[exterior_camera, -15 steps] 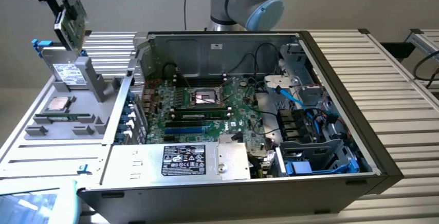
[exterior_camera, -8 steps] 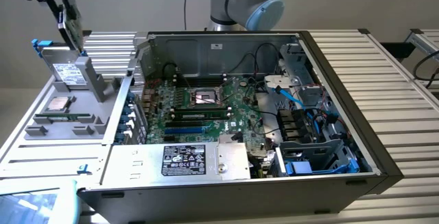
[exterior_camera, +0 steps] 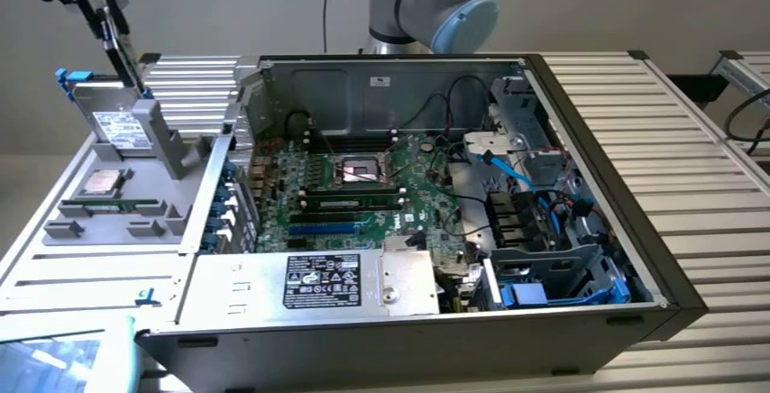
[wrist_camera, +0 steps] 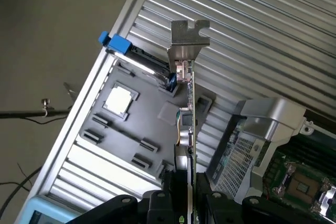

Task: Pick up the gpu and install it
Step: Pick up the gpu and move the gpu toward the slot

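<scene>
Gpu, a single card, hangs in the air at the exterior view's left, above the back corner of the grey tray. Its long axis is steep, and the silver end bracket points down and away from the gripper, whose two black fingers pinch the card's opposite end. One open computer case lies on its side with one green motherboard inside. On the tray sit one labelled hard drive and one silver-capped chip. Seen edge-on, the card's faces are hard to make out, and the fingers' bases are cut off by the frame.
</scene>
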Robot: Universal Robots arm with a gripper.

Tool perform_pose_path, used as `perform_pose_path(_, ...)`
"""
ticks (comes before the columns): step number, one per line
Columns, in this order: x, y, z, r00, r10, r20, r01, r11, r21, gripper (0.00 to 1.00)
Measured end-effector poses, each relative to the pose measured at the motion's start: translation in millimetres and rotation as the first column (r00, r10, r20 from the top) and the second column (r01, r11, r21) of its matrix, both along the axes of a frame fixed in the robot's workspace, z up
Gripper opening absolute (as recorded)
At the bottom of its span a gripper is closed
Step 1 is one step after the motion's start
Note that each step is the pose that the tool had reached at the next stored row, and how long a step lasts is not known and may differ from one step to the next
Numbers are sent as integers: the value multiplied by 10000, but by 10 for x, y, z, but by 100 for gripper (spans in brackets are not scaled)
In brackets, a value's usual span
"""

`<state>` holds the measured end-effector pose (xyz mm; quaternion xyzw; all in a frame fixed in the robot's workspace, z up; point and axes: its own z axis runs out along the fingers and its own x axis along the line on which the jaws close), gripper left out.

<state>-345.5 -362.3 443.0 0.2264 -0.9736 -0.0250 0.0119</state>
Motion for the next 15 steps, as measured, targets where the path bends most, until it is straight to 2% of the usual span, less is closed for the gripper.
perform_pose_path(3,0,0,-3,9987,516,-43,-516,9987,0,28)
perform_pose_path(7,0,0,-6,9923,1239,-65,-1239,9923,2,28)
perform_pose_path(11,1,0,-8,9806,1959,-77,-1959,9806,4,28)
perform_pose_path(15,1,0,-9,9640,2659,-80,-2659,9640,4,28)
